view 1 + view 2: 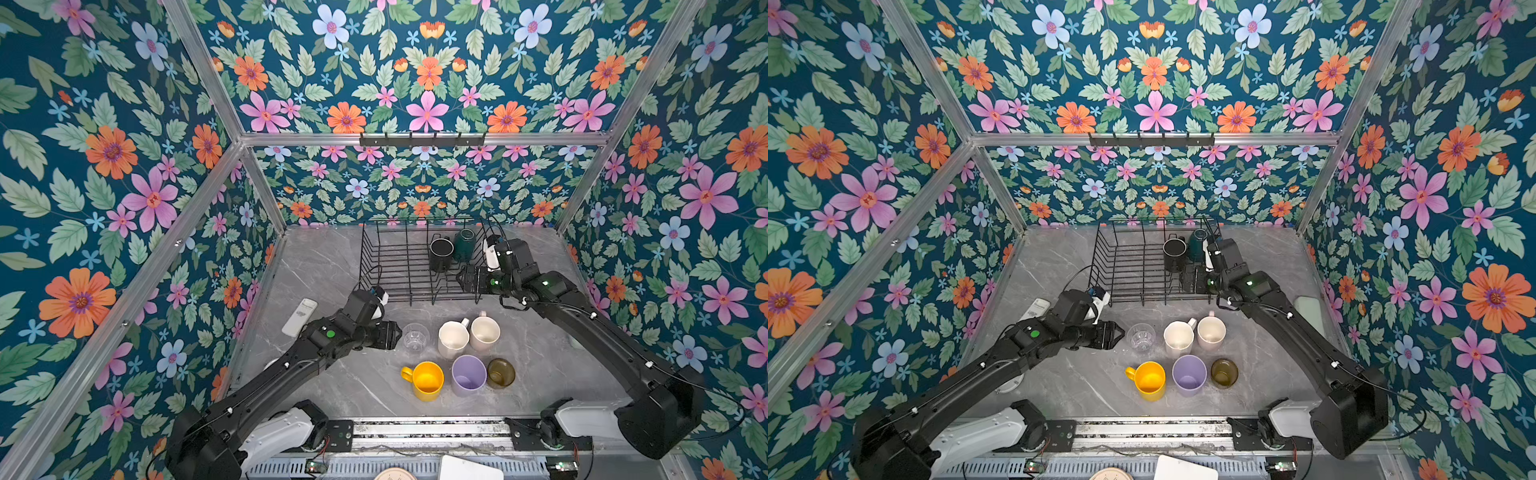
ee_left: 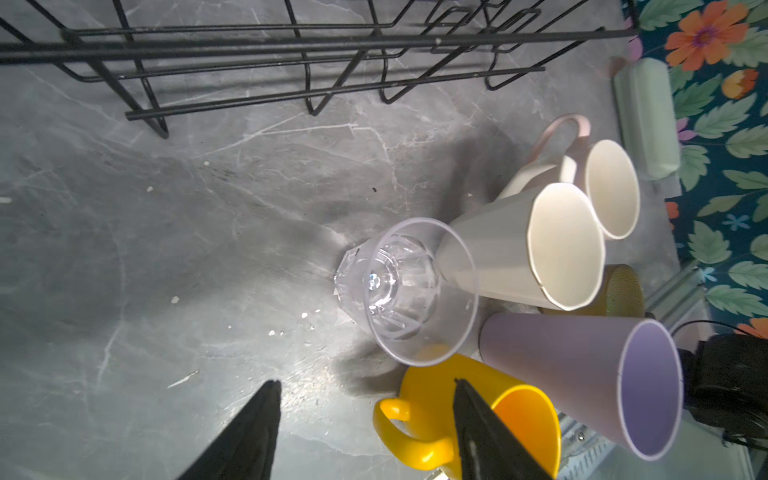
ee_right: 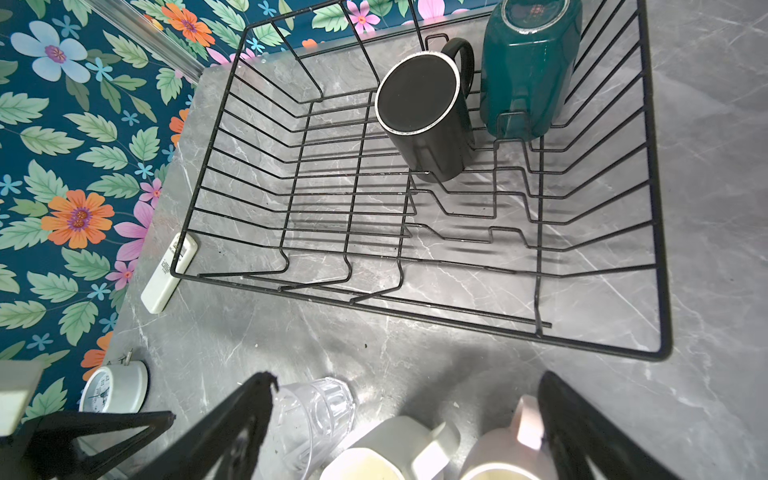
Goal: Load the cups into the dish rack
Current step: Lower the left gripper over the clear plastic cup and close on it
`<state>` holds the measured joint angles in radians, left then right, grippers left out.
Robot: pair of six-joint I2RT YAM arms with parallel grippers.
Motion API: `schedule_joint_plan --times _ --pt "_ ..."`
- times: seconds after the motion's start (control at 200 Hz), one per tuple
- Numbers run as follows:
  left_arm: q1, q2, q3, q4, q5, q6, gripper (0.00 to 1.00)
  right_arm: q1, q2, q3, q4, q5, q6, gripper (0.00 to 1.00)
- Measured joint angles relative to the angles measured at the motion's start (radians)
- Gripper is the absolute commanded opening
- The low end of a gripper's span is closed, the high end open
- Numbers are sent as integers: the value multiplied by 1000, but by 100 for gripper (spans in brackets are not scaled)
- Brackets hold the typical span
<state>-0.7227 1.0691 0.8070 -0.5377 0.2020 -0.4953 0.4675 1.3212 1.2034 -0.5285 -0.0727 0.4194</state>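
The black wire dish rack (image 1: 415, 297) (image 3: 658, 208) stands at the back of the table. A black mug (image 1: 441, 253) (image 3: 424, 116) and a dark green mug (image 1: 464, 244) (image 3: 528, 70) sit in it upside down. In front stand a clear glass (image 1: 415, 337) (image 2: 407, 286), a white mug (image 1: 453, 338), a pale pink mug (image 1: 484, 332), a yellow mug (image 1: 426, 380), a lavender tumbler (image 1: 468, 375) and an amber glass (image 1: 500, 372). My left gripper (image 1: 398, 336) (image 2: 365, 383) is open just left of the clear glass, holding nothing. My right gripper (image 1: 461, 278) (image 3: 405, 377) hangs wide open and empty over the rack's front right edge.
A white remote (image 1: 300, 316) (image 3: 168, 274) lies left of the rack by the wall. A small white clock (image 3: 114, 386) stands near the left wall. A pale oblong object (image 1: 1308, 309) lies by the right wall. A hook rail (image 1: 422, 139) hangs on the back wall.
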Motion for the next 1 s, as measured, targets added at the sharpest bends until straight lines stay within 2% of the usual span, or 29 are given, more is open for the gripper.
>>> schedule_joint_plan --times 0.485,0.73,1.0 --pt "-93 160 17 52 -94 -55 64 0 -34 -32 -1 -1 -5 99" --pt "-108 228 20 90 -124 -74 58 0 -57 -46 -3 -1 -8 99" --pt "-110 290 31 121 -153 -78 44 0 -74 -61 -15 -1 -12 99"
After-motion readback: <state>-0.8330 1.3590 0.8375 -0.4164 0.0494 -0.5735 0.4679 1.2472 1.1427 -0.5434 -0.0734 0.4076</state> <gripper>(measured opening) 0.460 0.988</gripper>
